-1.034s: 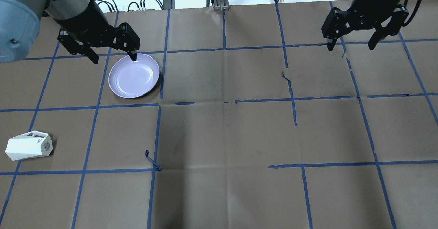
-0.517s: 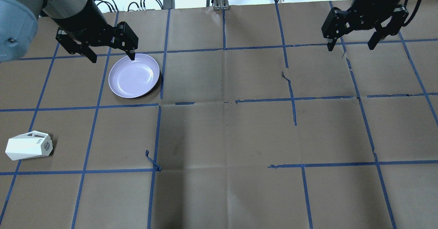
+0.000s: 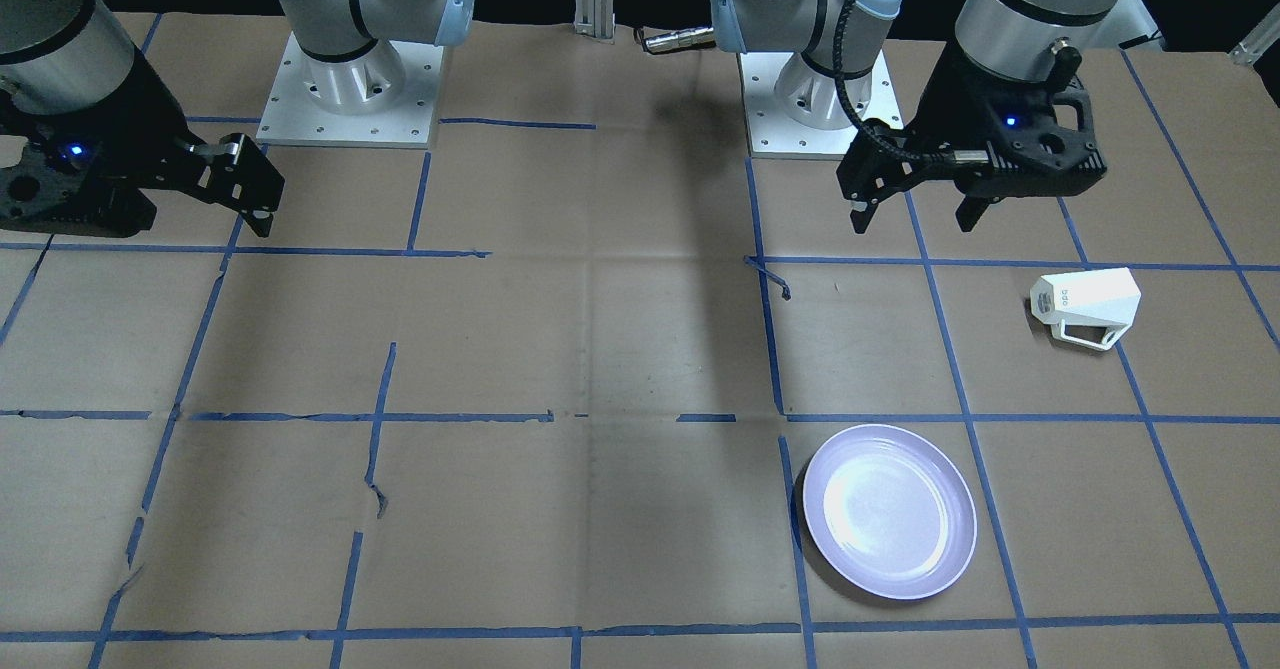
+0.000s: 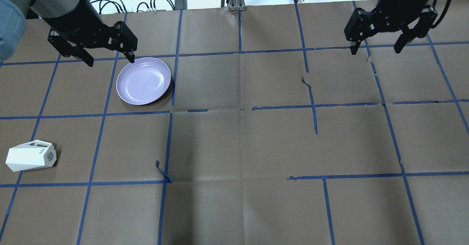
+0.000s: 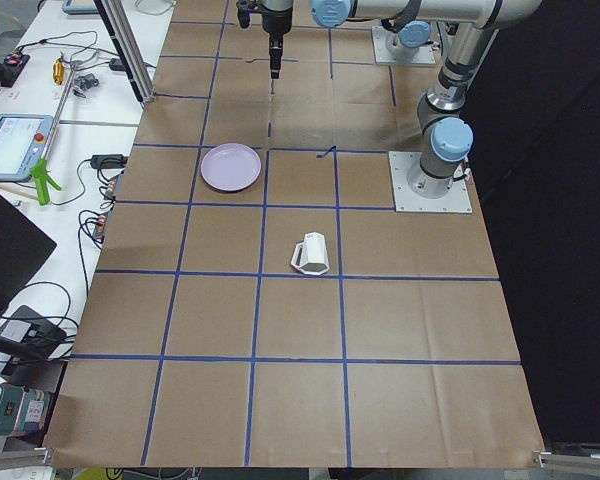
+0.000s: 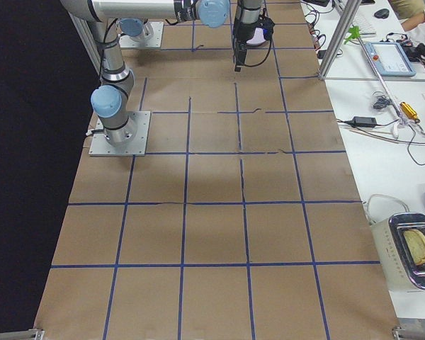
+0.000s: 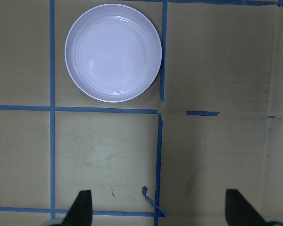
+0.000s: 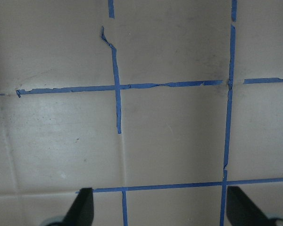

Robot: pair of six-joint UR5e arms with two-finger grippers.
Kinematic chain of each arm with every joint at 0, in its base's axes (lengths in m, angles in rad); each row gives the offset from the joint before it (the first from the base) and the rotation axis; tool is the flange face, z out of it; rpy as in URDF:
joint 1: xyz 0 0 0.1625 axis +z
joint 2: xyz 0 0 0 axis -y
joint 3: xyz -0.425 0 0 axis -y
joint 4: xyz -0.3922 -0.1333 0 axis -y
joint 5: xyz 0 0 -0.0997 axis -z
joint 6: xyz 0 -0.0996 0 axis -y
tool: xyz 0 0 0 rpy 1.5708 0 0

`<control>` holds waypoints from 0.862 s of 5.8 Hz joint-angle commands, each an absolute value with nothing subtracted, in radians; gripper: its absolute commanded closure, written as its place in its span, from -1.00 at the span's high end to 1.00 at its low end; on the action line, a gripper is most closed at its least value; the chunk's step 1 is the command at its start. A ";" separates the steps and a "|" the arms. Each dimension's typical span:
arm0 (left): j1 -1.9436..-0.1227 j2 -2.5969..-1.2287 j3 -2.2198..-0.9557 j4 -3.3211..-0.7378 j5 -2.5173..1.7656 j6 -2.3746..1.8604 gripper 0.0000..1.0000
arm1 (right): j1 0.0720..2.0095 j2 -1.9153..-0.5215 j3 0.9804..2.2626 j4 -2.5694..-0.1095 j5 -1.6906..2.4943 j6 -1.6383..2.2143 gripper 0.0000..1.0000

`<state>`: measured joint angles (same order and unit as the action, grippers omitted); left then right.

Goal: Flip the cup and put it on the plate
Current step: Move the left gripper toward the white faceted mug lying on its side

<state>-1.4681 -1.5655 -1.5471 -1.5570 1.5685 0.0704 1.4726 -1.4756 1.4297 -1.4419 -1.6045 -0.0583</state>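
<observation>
- Count: one cup [image 4: 31,159], one plate [image 4: 143,81], one bench [image 4: 238,146], and my two arms.
- Marking: a small dark logo sits near the cup's narrow end; its letters are too small to read.
- Cup: on its side on the bench at my left, well apart from the plate.
- Plate: flat on the bench.
- My left jaws: spread wide, gripping nothing, above the bench just beside the plate's rim.
- My right jaws: spread wide, gripping nothing, at the far right, well apart from both.
</observation>
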 commanded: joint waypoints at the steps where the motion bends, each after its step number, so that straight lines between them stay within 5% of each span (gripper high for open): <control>1: -1.252 -1.545 -1.595 -1.600 1.562 0.359 0.97 | 1.473 -1.476 1.430 -1.442 -1.605 -0.058 1.00; 5: -0.725 -1.788 -1.589 -1.562 1.438 0.873 0.96 | 1.473 -1.476 1.430 -1.442 -1.605 -0.058 1.00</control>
